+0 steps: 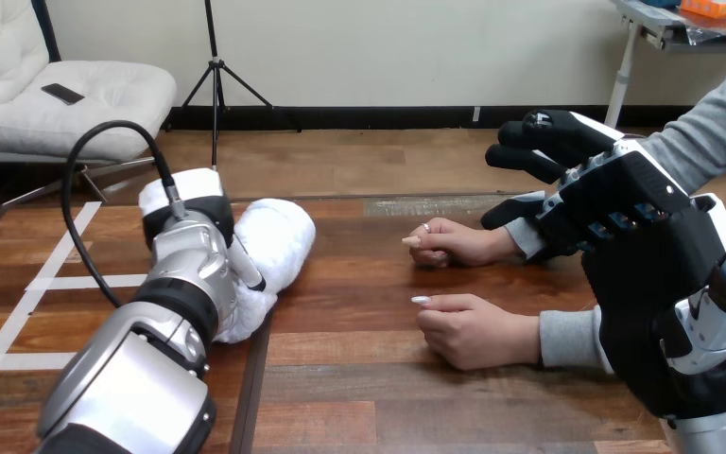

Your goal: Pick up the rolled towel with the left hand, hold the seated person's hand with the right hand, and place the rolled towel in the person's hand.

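The white rolled towel [282, 238] lies on the wooden table [359, 378] at the left. My left hand [194, 222] rests on top of it, a finger [247, 269] curled across the roll. The person's two hands lie loosely closed on the table at the right, the far hand [454, 243] and the near hand [473, 331]. My right hand [614, 199] hangs open beside and above the far hand's wrist. Its fingers [529, 142] reach left, apart from the person's hand. Its thumb sits close to the grey sleeve cuff; I cannot tell if they touch.
The person's grey-sleeved forearms [709, 128] come in from the right edge. A black cable [85, 170] loops up over my left forearm. Bare tabletop lies between the towel and the person's hands.
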Controlling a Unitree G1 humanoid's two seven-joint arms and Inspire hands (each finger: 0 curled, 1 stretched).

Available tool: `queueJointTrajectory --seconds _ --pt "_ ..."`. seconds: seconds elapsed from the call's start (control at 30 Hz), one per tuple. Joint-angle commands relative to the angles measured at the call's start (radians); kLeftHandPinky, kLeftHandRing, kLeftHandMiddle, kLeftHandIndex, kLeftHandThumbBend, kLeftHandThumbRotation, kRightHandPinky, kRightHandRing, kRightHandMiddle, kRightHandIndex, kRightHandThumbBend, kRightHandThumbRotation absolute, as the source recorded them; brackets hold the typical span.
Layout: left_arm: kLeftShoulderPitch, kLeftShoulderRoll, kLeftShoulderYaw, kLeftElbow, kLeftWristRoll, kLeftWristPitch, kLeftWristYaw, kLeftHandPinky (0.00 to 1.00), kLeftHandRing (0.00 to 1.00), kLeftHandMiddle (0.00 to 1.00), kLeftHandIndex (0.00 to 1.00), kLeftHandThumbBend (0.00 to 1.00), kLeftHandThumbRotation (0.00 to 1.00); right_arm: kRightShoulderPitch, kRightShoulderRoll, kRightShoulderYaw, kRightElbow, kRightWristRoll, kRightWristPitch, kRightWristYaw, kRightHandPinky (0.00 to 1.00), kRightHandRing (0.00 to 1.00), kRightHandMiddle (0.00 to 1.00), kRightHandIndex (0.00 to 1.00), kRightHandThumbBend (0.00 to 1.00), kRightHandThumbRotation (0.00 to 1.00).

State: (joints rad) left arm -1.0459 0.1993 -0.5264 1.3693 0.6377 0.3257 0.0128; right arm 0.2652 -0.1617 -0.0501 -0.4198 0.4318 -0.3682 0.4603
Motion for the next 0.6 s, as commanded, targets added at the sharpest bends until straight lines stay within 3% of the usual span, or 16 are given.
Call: queueJointTrajectory --seconds 0.0,0.57 --pt "0.009 -0.003 0.003 -0.014 0.003 -0.006 0.009 0.13 0.20 0.32 0.74 0.59 0.00 -0.045 -0.001 -0.012 -0.021 0.005 -0.016 -0.004 0.56 0.79 0.80 0.77 0.94 0.98" --pt "0.008 0.003 -0.021 -0.010 0.021 -0.016 -0.005 0.15 0.23 0.34 0.72 0.61 0.00 -0.046 0.003 -0.012 -0.019 0.004 -0.016 -0.008 0.57 0.78 0.79 0.76 0.94 0.98"
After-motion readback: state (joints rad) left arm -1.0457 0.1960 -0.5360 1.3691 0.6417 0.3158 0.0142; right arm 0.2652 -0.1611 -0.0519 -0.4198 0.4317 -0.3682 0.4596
